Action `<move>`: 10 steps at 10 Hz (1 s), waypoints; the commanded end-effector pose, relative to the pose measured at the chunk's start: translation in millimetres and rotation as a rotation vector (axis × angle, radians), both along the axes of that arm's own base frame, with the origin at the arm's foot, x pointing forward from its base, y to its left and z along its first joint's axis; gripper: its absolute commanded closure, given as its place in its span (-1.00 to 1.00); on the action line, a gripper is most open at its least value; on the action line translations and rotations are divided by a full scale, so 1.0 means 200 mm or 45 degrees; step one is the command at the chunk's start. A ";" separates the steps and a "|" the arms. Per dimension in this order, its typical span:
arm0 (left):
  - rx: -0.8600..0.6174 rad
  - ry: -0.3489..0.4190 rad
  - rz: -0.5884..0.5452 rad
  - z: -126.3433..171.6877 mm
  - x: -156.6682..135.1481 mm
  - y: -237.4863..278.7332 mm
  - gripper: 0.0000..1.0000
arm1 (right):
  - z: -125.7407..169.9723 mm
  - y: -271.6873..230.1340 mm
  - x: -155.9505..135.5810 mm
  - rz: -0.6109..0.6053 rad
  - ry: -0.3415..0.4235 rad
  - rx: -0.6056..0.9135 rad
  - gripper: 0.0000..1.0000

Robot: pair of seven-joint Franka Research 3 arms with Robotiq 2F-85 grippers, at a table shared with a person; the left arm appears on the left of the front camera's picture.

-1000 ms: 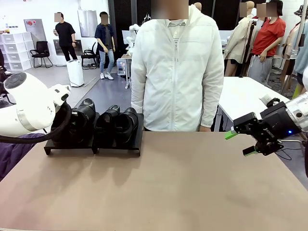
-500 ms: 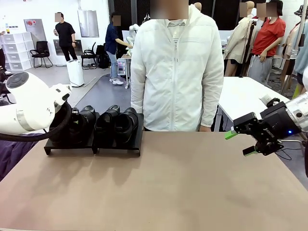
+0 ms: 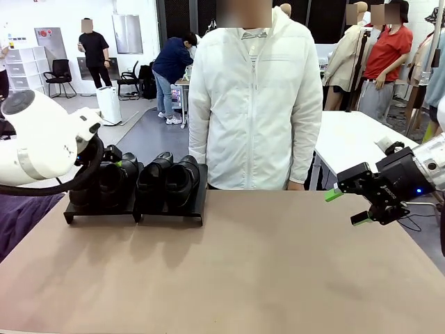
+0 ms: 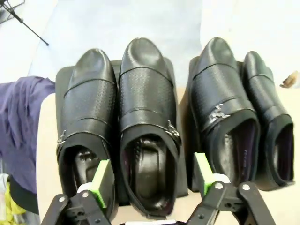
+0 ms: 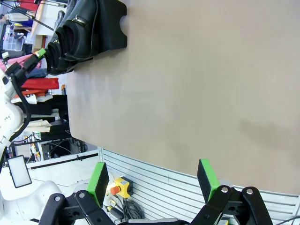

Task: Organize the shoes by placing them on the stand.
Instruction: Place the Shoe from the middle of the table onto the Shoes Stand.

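Black shoes (image 4: 149, 136) – four abreast on stand (image 3: 170, 214) – both end effectors (image 4: 152, 180) (image 3: 348, 206) spread, empty.

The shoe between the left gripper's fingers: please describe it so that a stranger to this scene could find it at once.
Find the stand, a low black platform at the table's far left corner, carrying four black shoes in a row. In the left wrist view, count from the left: it is the second shoe. Unlike its neighbours, it lies between the green pads of the open left gripper, heel opening nearest the camera.
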State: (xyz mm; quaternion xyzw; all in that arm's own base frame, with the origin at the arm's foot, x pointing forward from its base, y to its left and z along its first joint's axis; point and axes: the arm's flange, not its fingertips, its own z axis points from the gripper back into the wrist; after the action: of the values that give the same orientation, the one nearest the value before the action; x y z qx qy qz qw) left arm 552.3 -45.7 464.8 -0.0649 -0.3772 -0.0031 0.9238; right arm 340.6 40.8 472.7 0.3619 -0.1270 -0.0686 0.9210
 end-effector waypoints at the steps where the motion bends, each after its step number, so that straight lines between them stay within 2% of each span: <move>1: 0.000 0.013 -0.062 0.19 -0.17 0.00 -1.00 | 0.01 0.01 0.01 -0.006 -0.004 0.035 -1.00; 2: -0.070 0.041 -0.139 0.33 -0.29 0.03 -1.00 | 0.01 0.01 0.01 -0.006 -0.004 0.035 -1.00; 3: -0.163 0.126 -0.284 0.45 -0.43 0.07 -1.00 | 0.01 0.01 0.01 -0.006 -0.004 0.035 -1.00; 4: -0.273 0.242 -0.500 0.53 -0.59 0.14 -1.00 | 0.01 0.01 0.01 -0.006 -0.004 0.035 -1.00; 5: -0.296 0.307 -0.621 0.57 -0.73 0.21 -1.00 | 0.01 0.01 0.01 -0.006 -0.004 0.035 -1.00; 6: -0.339 0.415 -0.627 0.56 -0.90 0.27 -1.00 | 0.01 0.01 0.01 -0.006 -0.004 0.035 -1.00; 7: -0.367 0.482 -0.678 0.50 -1.08 0.32 -1.00 | 0.01 0.01 0.01 -0.006 -0.004 0.035 -1.00; 8: -0.467 0.512 -0.620 0.37 -1.26 0.35 -1.00 | 0.01 0.01 0.01 -0.006 -0.004 0.035 -1.00; 9: -0.573 0.522 -0.608 0.22 -1.36 0.37 -1.00 | 0.01 0.01 0.01 -0.006 -0.004 0.035 -1.00; 10: -0.683 0.607 -0.576 0.10 -1.36 0.39 -1.00 | 0.01 0.01 0.01 -0.006 -0.004 0.035 -1.00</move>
State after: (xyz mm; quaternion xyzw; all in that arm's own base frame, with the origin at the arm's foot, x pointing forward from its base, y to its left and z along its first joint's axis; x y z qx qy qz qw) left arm 279.8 34.2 502.4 -0.3569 -0.1232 -0.1215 0.9180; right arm 340.5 40.9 472.6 0.3619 -0.1269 -0.0685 0.9210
